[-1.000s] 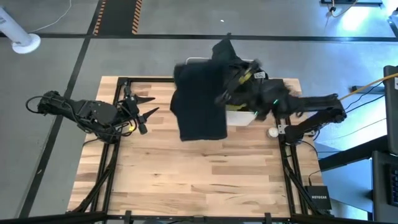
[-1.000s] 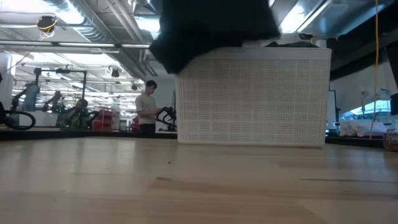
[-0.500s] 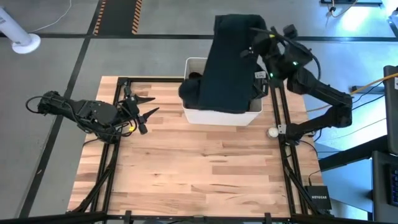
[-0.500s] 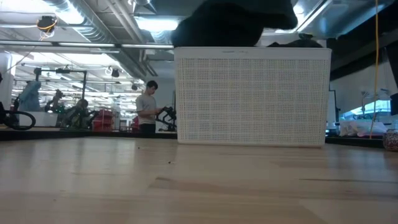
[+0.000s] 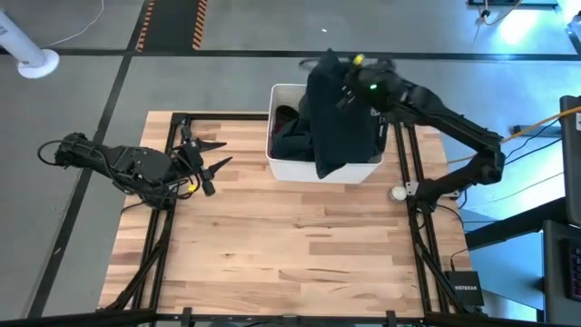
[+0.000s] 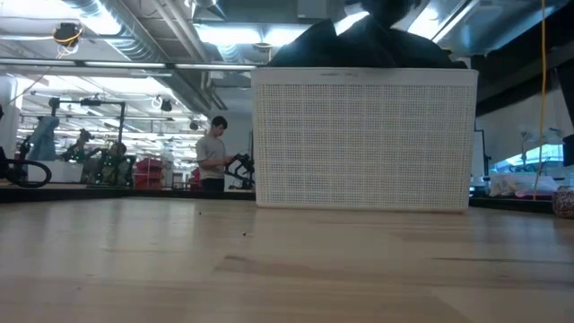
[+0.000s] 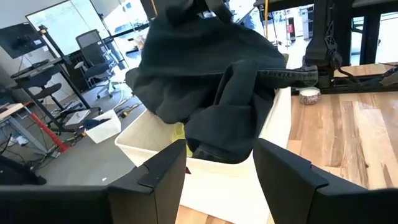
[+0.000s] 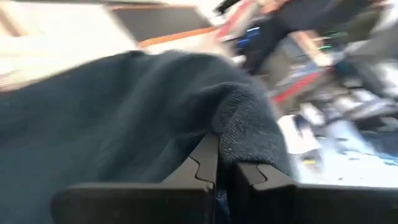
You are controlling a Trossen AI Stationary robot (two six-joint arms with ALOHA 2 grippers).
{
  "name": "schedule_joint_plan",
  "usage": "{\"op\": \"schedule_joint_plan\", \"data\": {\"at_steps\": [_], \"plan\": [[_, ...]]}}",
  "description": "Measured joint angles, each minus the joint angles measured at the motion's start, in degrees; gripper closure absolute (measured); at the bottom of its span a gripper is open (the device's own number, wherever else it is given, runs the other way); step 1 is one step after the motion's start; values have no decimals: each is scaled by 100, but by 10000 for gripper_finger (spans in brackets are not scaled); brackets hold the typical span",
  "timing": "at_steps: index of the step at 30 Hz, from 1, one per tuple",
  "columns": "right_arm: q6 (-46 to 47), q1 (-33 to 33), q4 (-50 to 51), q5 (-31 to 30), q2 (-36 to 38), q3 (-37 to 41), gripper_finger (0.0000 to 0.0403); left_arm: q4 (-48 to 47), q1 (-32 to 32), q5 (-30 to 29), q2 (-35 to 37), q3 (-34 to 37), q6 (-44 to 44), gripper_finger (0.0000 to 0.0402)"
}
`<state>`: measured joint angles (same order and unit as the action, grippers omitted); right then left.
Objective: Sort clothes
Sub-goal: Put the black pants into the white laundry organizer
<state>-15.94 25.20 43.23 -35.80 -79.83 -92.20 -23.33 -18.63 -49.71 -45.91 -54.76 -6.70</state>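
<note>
At about 9 o'clock on the wooden counter, the left claw waits high over the boards. Its 2 fingers are partly open with nothing between them, pointing toward 3 o'clock, probably parked there to stay clear of the work.

At about 12 o'clock, at the counter's far edge, stands a white bin. In the low view its perforated wall hides what lies inside. A dark green garment hangs over the bin, draping from above down across the rim, with its lower end hanging inside the bin. The left wrist view shows it bunched and folded, sagging into the bin mouth, with a sliver of neon yellow cloth beneath. A bit of maroon cloth shows inside the bin at its 9 o'clock side.

The right arm reaches in from 3 o'clock, and the right claw is raised above the bin's far edge. In the right wrist view its fingers are pinched tight on a fold of the garment. The high grip seems meant to let the cloth hang free of the rest.

A person stands far off in the room behind.
</note>
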Motion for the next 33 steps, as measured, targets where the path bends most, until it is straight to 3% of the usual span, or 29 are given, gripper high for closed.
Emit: {"op": "schedule_joint_plan", "data": {"at_steps": [5, 12, 23, 29, 33], "plan": [[487, -6, 489, 1149, -537, 0, 384, 1, 0, 0, 0, 0, 8, 220], [830, -3, 723, 1981, -1426, -2, 383, -3, -1, 0, 0, 0, -13, 220], [1795, -6, 702, 2071, -2697, -13, 352, -2, 0, 0, 0, 0, 0, 220], [1978, -10, 765, 2088, -2778, -74, 299, -4, 0, 0, -2, 0, -4, 220], [1930, -12, 1295, 2278, -2613, -523, 254, -8, -2, 0, -4, 0, -11, 220]]}}
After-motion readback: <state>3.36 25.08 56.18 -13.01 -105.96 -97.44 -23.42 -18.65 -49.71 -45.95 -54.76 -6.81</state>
